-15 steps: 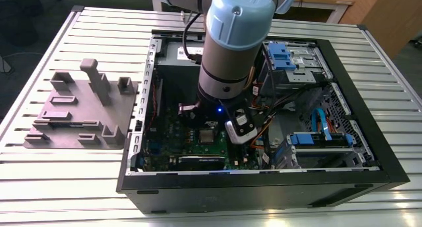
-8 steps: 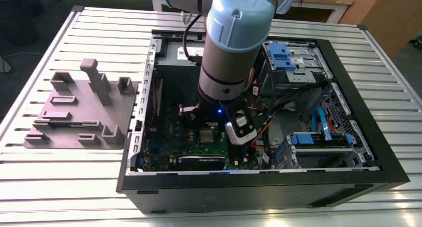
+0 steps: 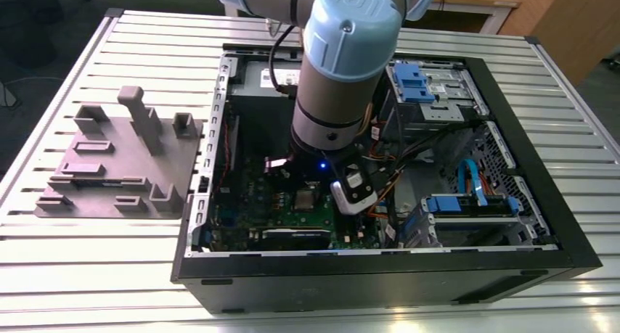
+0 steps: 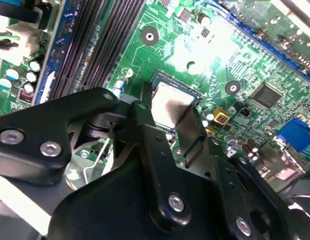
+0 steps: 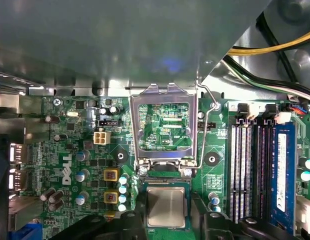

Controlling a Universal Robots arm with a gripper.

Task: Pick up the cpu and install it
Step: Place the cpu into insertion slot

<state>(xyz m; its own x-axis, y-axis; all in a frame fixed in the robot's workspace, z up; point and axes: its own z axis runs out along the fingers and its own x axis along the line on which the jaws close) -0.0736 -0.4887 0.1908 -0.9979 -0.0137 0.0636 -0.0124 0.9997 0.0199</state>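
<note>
Exterior view: off my arm (image 3: 339, 64), set high, looks down aslant on open computer case (image 3: 388, 275) and slatted table (image 3: 145, 35); well back from my hand. Second wrist view: sits behind my gripper (image 4: 167, 122), peers past black linkage, very near motherboard (image 4: 170, 45). First wrist view: faces board squarely, close. Both wrist views share cpu (image 4: 169, 102) (image 5: 166, 207) under my hand and memory slots (image 5: 245, 170) beside it.

Workshop: opened computer case (image 3: 368, 275) on slatted metal bench (image 3: 97, 275).
</note>
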